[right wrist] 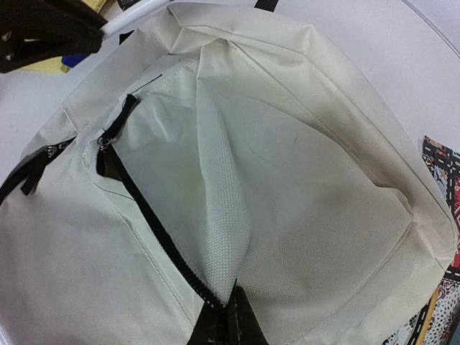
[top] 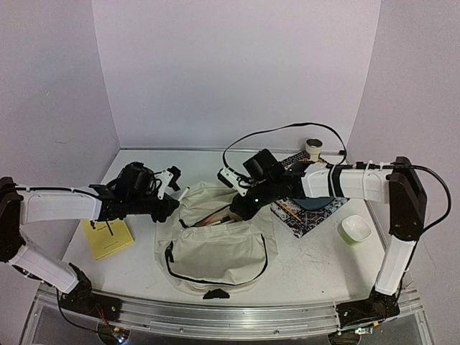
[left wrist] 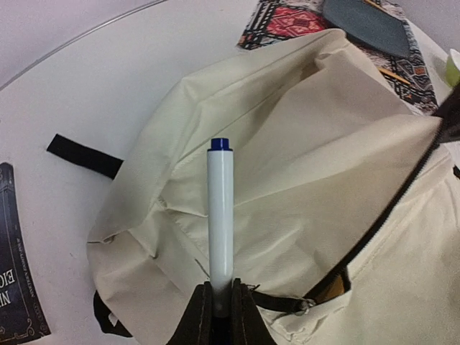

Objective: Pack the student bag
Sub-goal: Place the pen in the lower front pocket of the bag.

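Observation:
The cream student bag lies in the middle of the table, its black zipper partly open; it fills the left wrist view and the right wrist view. My left gripper is shut on a white marker with a blue cap, held over the bag's left upper edge, tail end pointing away. My right gripper is shut on the bag's fabric edge beside the zipper, holding the opening up. The left gripper and marker show at the top left of the right wrist view.
A yellow notebook lies left of the bag. A colourful patterned mat with a dark grey item on it lies to the right, a small green-white bowl beyond it. A cup stands at the back. A dark book shows at left.

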Available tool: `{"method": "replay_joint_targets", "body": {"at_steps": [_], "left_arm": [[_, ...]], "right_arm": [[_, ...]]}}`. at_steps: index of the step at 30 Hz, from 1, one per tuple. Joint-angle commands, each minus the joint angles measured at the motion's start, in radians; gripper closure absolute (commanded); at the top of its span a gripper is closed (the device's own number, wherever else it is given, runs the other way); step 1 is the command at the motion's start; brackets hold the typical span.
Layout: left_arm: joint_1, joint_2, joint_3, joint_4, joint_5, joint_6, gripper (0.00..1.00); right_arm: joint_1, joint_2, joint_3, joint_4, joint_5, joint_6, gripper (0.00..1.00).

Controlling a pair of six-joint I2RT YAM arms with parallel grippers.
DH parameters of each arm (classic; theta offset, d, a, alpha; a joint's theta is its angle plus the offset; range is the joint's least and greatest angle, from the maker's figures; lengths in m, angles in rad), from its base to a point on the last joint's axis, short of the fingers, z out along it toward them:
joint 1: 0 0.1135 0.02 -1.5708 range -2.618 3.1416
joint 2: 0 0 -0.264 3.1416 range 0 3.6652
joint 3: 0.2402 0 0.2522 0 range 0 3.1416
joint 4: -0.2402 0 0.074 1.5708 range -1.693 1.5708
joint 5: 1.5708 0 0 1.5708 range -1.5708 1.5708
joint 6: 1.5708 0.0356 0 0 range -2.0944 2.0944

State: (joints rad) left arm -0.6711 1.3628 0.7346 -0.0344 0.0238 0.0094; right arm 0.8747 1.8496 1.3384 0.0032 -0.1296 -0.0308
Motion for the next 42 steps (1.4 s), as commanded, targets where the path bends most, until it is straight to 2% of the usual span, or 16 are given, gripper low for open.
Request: {"method": "replay_joint_targets", "body": {"at_steps": [1,9,13,20,27,34,42], "left_arm": [[-0.067,-0.089,-0.066,0.140,-0.003,0.074,1.00],[-0.225,-0.128,-0.138,0.191,-0.048,0.159,1.00],[-0.298,-0.087,-0.129,0.191,-0.111,0.201,1.00],[-0.361,0.048,-0.056,0.184,-0.183,0.250,1.00],[-0.380,0.174,0.040,0.187,-0.266,0.323,1.00],[-0.380,0.282,0.135,0.220,-0.291,0.442,1.00],[-0.379,0.378,0.126,0.399,-0.392,0.575,1.00]], "right_arm": [[-0.012,0.008,0.051,0.046,-0.039,0.005,1.00],[-0.016,0.008,0.055,0.044,-0.061,0.022,1.00],[-0.017,0.002,0.051,0.045,-0.072,0.026,1.00],[-0.017,-0.001,0.044,0.044,-0.100,0.066,1.00],[-0.016,-0.017,0.026,0.044,-0.136,0.069,1.00],[-0.016,-0.026,0.011,0.044,-0.159,0.075,1.00],[-0.016,-0.034,0.001,0.044,-0.173,0.084,1.00]]}}
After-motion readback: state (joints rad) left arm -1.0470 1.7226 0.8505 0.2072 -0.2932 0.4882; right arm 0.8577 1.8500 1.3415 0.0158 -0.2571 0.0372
